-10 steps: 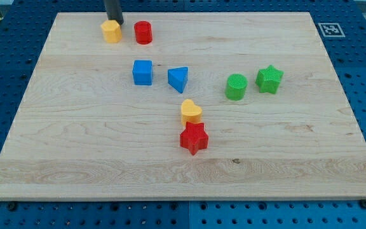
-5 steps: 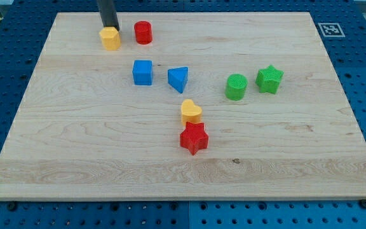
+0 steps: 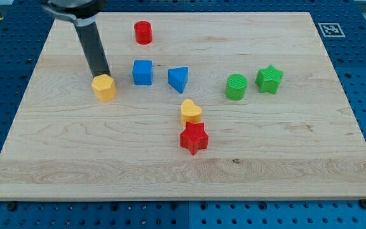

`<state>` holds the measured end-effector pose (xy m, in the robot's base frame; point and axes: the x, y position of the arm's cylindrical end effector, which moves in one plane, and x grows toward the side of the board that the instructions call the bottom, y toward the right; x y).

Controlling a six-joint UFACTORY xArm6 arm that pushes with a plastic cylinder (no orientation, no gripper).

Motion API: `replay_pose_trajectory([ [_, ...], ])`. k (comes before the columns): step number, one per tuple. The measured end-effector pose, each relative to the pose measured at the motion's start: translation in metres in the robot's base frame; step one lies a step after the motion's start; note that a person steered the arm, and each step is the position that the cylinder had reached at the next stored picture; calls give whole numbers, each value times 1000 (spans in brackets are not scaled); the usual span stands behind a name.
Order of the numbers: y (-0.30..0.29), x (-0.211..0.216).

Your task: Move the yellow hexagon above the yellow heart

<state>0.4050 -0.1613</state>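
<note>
The yellow hexagon (image 3: 104, 87) sits on the wooden board at the view's left, level with the blue cube (image 3: 142, 72). My tip (image 3: 101, 76) touches the hexagon's top edge from the side toward the view's top. The yellow heart (image 3: 190, 111) lies near the board's middle, well to the right of and a little below the hexagon. A red star (image 3: 194, 138) touches the heart from below.
A blue triangle (image 3: 178, 79) lies right of the blue cube, just above and left of the heart. A red cylinder (image 3: 143, 32) stands near the top edge. A green cylinder (image 3: 236, 86) and a green star (image 3: 269, 79) stand at the right.
My tip has pushed the yellow hexagon from near the top edge beside the red cylinder down toward the view's bottom, to beside the blue cube. Other blocks have not moved.
</note>
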Motion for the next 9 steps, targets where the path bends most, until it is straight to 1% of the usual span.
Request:
replay_pose_trajectory([
  [2,0,54],
  [4,0,138],
  [5,-21,144],
  [6,-41,140],
  [7,-35,134],
  [8,-35,117],
  [9,-9,123],
])
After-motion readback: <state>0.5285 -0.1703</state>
